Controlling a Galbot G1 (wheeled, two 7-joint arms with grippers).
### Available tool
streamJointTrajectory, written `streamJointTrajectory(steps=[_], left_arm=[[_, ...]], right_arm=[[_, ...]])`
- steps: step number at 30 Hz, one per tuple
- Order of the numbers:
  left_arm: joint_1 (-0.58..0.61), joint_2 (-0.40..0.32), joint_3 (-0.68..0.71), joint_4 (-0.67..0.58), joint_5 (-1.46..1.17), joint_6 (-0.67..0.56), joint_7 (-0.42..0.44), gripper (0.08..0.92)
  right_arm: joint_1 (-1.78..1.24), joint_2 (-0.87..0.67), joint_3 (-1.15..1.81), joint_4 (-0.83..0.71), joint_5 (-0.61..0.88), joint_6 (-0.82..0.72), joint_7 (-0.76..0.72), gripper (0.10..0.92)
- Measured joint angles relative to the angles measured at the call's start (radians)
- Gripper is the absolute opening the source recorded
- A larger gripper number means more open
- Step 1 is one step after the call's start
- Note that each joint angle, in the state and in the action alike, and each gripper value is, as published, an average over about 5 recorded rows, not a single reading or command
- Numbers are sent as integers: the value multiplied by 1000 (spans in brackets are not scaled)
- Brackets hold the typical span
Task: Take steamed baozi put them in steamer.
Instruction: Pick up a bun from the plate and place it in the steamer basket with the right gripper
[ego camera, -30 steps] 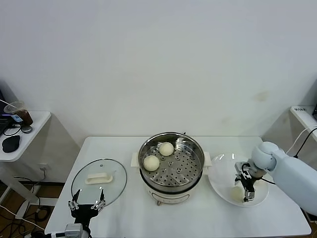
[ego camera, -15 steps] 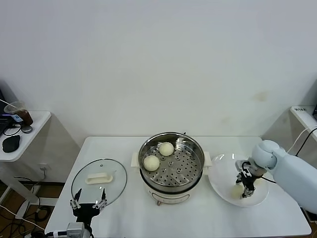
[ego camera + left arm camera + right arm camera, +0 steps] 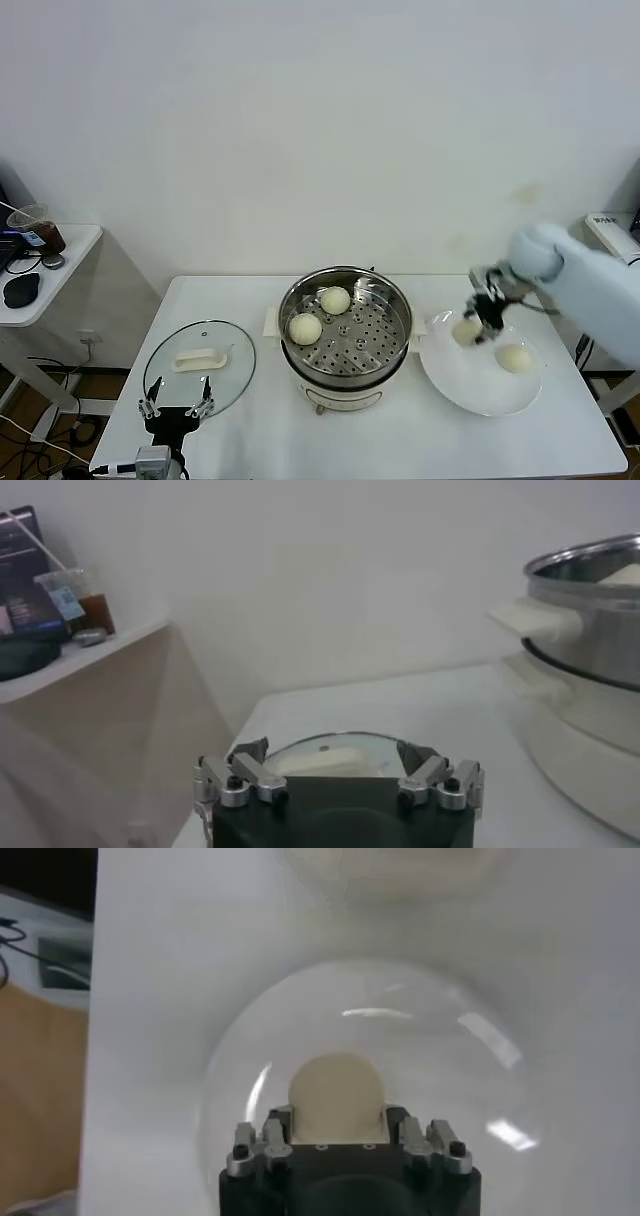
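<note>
My right gripper (image 3: 482,318) is shut on a cream-white baozi (image 3: 466,331) and holds it in the air over the left part of the white plate (image 3: 450,375). In the right wrist view that baozi (image 3: 336,1091) sits between the fingers (image 3: 276,1125), with the plate (image 3: 470,1078) below. A second baozi (image 3: 514,358) lies on the plate. Two more (image 3: 305,328) (image 3: 335,299) rest on the perforated tray of the steamer (image 3: 345,370) at the table's middle. My left gripper (image 3: 176,408) hangs open at the near left, by the glass lid (image 3: 235,365).
The glass lid (image 3: 330,752) with its white handle lies flat left of the steamer (image 3: 590,600). A side table (image 3: 50,270) with a cup and dark items stands at the far left. The table edge runs close behind the plate on the right.
The right gripper shut on a baozi on the plate, then rose and moved left with it. Another baozi now shows on the plate. The left arm hardly moved.
</note>
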Motion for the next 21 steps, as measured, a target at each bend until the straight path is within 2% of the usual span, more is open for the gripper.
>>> streamJointTrajectory(steps=[9,15,21], left_arm=[[10,1,-2,-26,10,0,-8,823],[13,-6,-3,-42,10,0,-13,823],[13,-12,1,-55,12,-1,-14,823]], right_arm=[[313,187,-201,-41,194,76,-3,552],[400,289,-324,-40,274,313,34,559],[426,360,-403,13,224,544,66,560]])
